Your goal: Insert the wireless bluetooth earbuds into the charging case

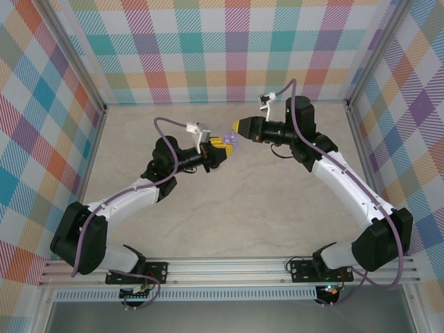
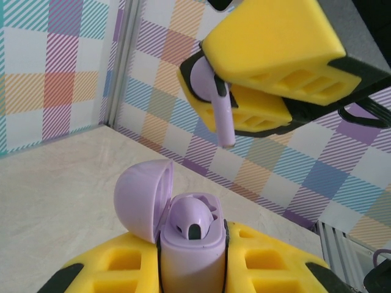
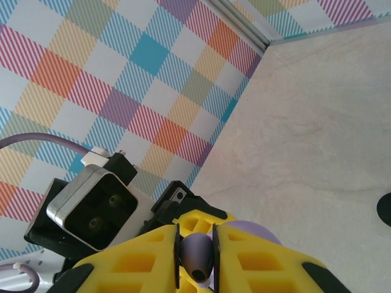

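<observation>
The right hand (image 1: 240, 126) is closed on a pale lilac comma-shaped earbud (image 2: 221, 110), whose stem points down, just above and apart from the glossy lilac plastic charging case (image 2: 189, 262). The left hand (image 1: 222, 146) clamps that case by its body, with the lid (image 2: 142, 198) hinged open. A second lilac earbud (image 2: 192, 220) sits inside.

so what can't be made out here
- Case bottom: left wrist view, cut off by edge and jaws.
- Held earbud: right wrist view, mostly hidden between jaws.
- Dark thing: same view, cut off at right edge.
- Case and held earbud: top view, too small to separate.
</observation>
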You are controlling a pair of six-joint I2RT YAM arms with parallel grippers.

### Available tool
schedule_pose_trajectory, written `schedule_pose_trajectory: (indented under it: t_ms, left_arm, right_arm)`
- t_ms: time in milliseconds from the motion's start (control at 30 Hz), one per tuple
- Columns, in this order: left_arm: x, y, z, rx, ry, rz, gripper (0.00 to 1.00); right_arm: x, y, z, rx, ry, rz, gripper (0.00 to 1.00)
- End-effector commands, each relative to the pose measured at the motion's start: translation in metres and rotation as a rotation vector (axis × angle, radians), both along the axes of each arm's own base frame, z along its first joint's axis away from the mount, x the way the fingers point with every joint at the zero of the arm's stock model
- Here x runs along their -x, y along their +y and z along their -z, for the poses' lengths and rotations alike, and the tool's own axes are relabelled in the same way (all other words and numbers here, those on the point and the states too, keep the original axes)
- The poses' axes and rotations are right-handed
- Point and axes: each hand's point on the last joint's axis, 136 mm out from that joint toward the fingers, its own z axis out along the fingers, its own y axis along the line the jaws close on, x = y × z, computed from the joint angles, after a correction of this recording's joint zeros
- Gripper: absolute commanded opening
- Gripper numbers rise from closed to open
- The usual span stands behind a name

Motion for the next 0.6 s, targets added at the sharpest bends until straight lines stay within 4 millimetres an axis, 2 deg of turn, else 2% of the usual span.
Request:
schedule_pose_trajectory:
  t_ms: [0, 567]
  left_arm:
    - [0.009, -0.003, -0.037, 0.059, -0.078, 0.023, 0.13]
    - [0.009, 0.0, -0.046, 0.08, -0.067, 0.0, 0.13]
  right_arm:
    - [0.006, -0.001, -0.014, 0.006, -0.089, 0.003, 0.21]
    - [0.005, -0.001, -0.002, 0.056, -0.088, 0.017, 0.21]
